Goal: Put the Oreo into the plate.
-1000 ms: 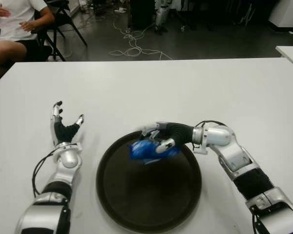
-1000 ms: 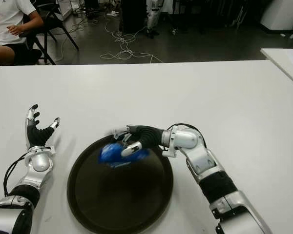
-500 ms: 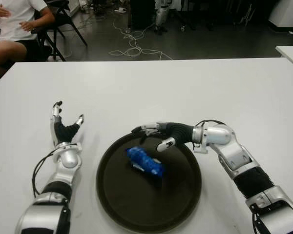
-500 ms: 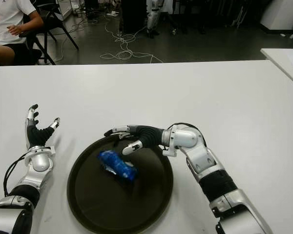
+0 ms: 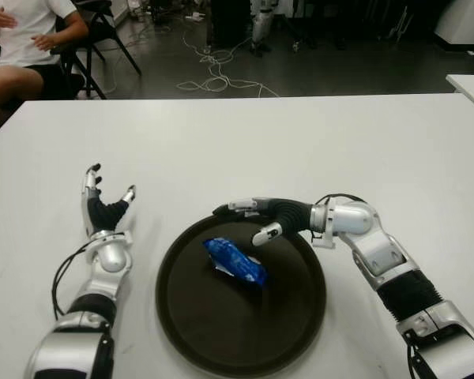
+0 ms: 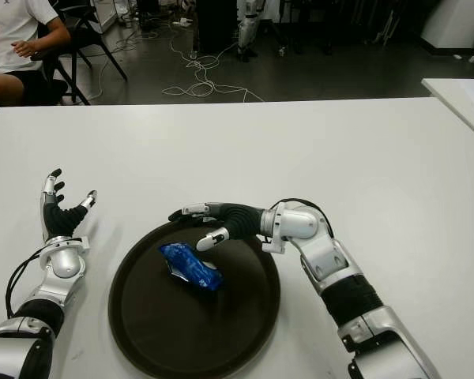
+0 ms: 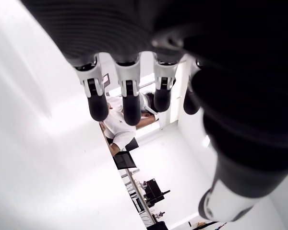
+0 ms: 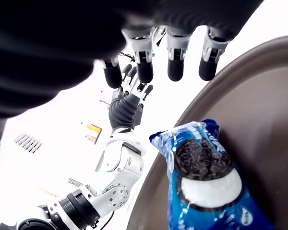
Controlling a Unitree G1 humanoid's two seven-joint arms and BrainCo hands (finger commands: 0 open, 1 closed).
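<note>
On the plate (image 5: 300, 312) near the table's front edge, the Oreo pack (image 5: 235, 261) now lies released; the right hand (image 5: 257, 220) hovers with fingers spread, so the task looks done. The left hand (image 5: 101, 207) stays open.

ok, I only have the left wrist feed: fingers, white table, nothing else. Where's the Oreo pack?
Observer: The blue Oreo pack lies inside the dark round plate, in its far left part.
Operator: Is the right hand on it?
Observer: No. The right hand hangs over the plate's far rim with fingers spread, a clear gap between it and the pack.
Operator: And my left hand relative to the plate?
Observer: The left hand shows to the left of the plate, apart from it, fingers open and pointing away from the robot.
</note>
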